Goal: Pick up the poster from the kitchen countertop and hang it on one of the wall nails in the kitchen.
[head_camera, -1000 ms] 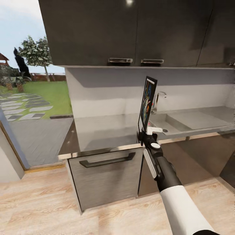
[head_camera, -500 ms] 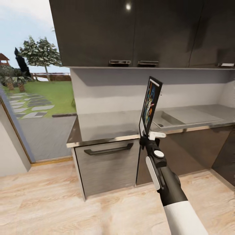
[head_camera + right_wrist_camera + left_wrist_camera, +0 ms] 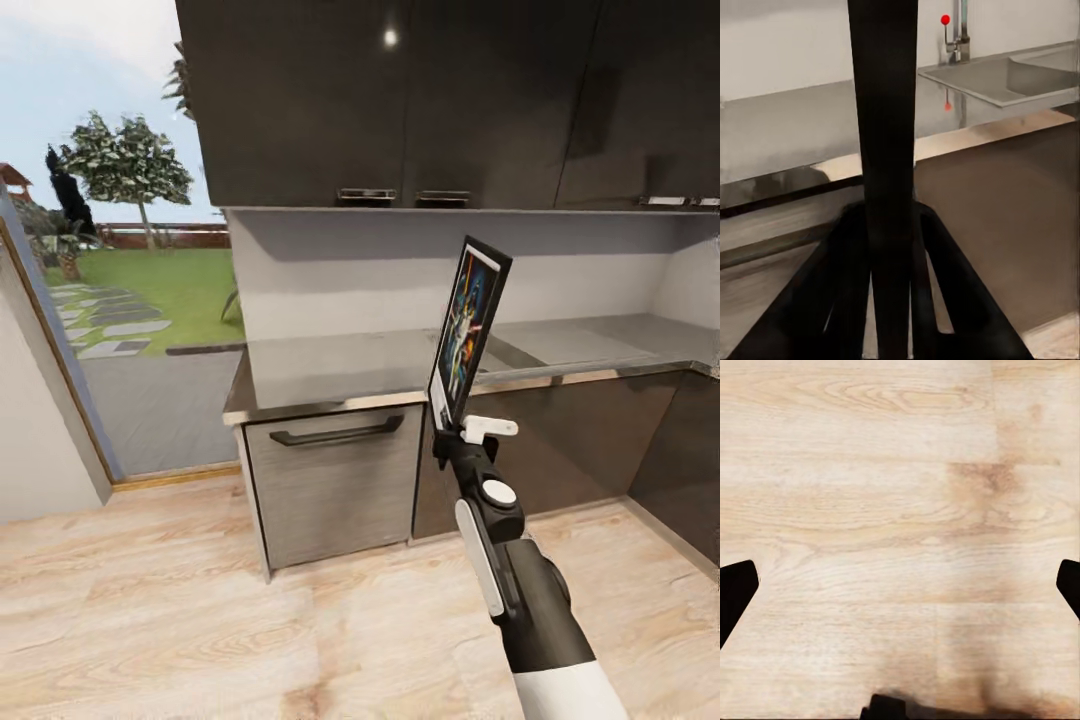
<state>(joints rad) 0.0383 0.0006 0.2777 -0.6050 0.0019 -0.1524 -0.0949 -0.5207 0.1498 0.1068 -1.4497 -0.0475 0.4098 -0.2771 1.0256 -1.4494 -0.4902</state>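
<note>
Steel kitchen countertop (image 3: 340, 372) now farther off, right end effector (image 3: 447, 432) still clamped on upright poster (image 3: 467, 328)

A: Where is the right arm?

B: It reaches forward and up from the lower right of the head view, white sleeve nearest the body, then a black forearm with a white strip along it and a round white cap at the wrist.

A: And the right claw (image 3: 452, 437)?

B: Pointing upward, its dark fingers (image 3: 847, 285) pinched on the bottom edge of the poster (image 3: 466, 330), which stands upright and edge-on above it.

A: The left claw (image 3: 900, 585)?

B: In its wrist view, two black fingertips (image 3: 735, 589) sit wide apart at the frame's edges, nothing between them, aimed down at the floor.
</note>
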